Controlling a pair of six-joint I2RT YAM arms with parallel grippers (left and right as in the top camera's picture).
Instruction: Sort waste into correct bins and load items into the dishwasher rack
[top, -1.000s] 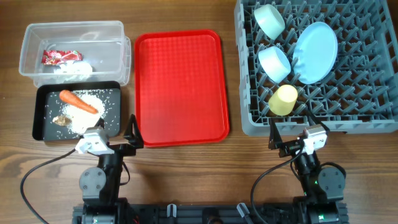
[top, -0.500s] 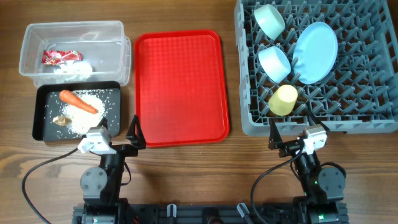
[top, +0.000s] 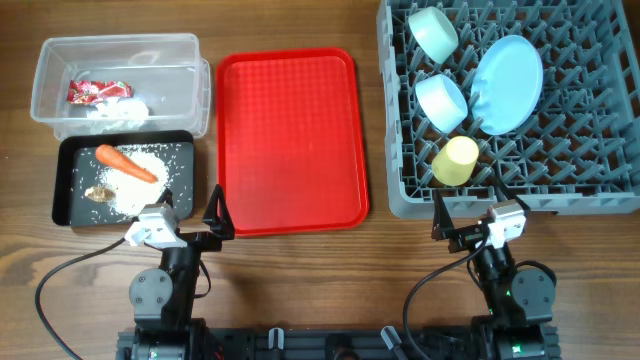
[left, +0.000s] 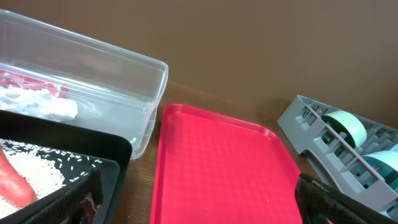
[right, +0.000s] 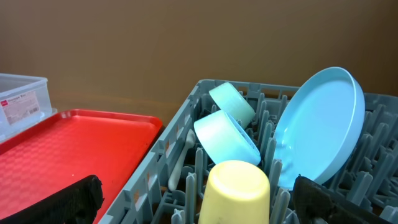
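Note:
The clear tub (top: 185, 60) holds the red-and-white wrapper (top: 95, 92) and white tissue (top: 125, 110). The black tray (top: 63, 190) holds the carrot (top: 127, 163), rice (top: 145, 185) and brown scraps (top: 100, 192). The grey rack (top: 600, 150) holds two pale bowls (top: 433, 33) (top: 441, 101), the light-blue plate (top: 507, 84) and the yellow cup (top: 456, 160). My left gripper (top: 190, 215) is open and empty at the table's front, between the black tray and the red tray; it also shows in the left wrist view (left: 199, 208). My right gripper (top: 468, 225) is open and empty just before the rack's front wall, facing the cup (right: 236, 190).
A flat red tray (top: 290, 140) lies bare in the middle, also seen in the left wrist view (left: 217, 168). A white spoon (right: 180, 165) stands in the rack near its left wall. Both arms' bases and cables sit at the front edge.
The left gripper has shifted very slightly to the right. Nothing else has moved.

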